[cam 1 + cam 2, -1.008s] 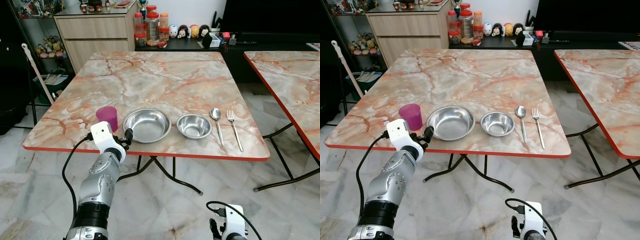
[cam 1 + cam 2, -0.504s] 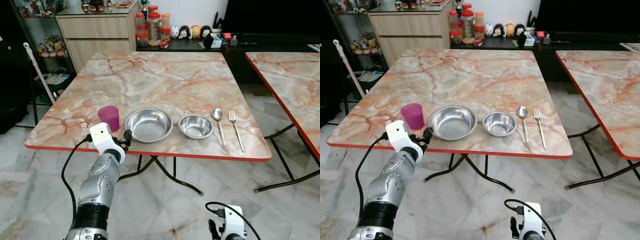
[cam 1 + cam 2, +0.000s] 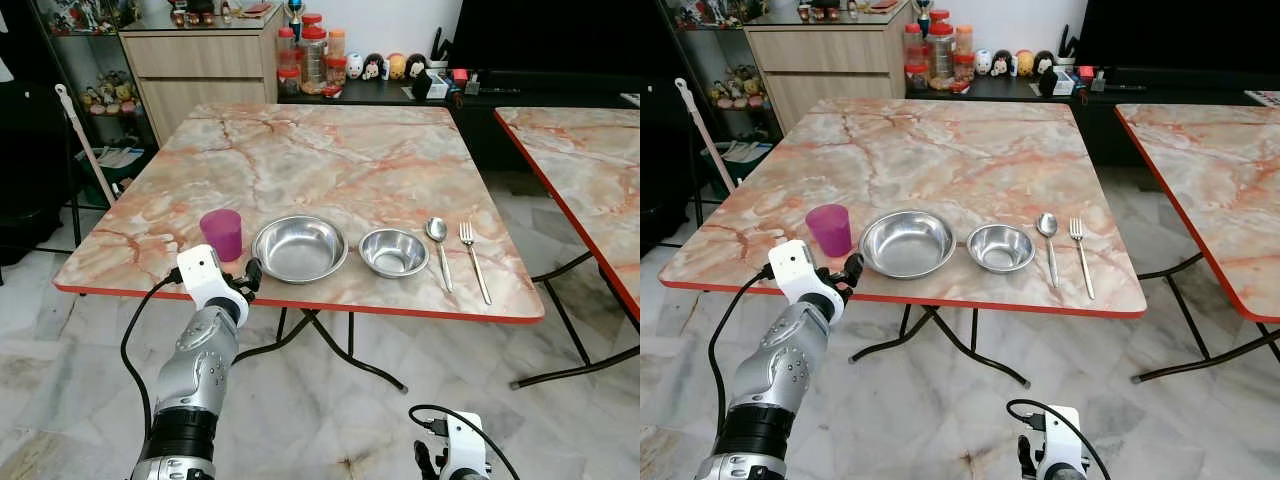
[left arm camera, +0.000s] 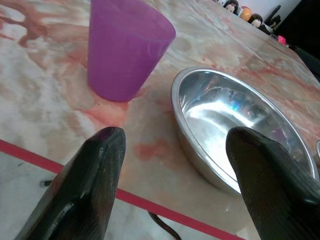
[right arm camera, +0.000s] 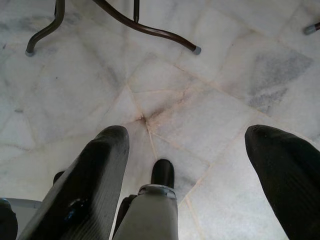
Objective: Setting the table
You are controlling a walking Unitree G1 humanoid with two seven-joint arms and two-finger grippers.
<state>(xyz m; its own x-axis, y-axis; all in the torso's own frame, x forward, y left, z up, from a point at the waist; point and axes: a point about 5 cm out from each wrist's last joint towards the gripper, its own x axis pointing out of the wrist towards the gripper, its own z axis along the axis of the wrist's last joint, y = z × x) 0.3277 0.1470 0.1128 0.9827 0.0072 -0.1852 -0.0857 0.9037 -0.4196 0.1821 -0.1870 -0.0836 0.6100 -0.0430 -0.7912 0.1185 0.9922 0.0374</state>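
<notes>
Along the front of the marble table (image 3: 330, 150) stand a purple cup (image 3: 221, 233), a large steel bowl (image 3: 299, 248) and a small steel bowl (image 3: 393, 252). A spoon (image 3: 438, 247) and a fork (image 3: 471, 258) lie to their right. My left gripper (image 3: 247, 276) hovers open and empty at the table's front edge, between the cup (image 4: 125, 47) and the large bowl (image 4: 235, 130), touching neither. My right gripper (image 5: 185, 145) hangs open low over the floor.
A second marble table (image 3: 590, 150) stands close on the right. Behind the table are a wooden cabinet (image 3: 200, 70) and jars (image 3: 312, 50). A mop stick (image 3: 85, 150) leans at the left. Curved metal table legs (image 3: 330, 340) cross the marble floor below.
The whole picture has shifted slightly as the camera moved. The things on the table and both grippers keep their places.
</notes>
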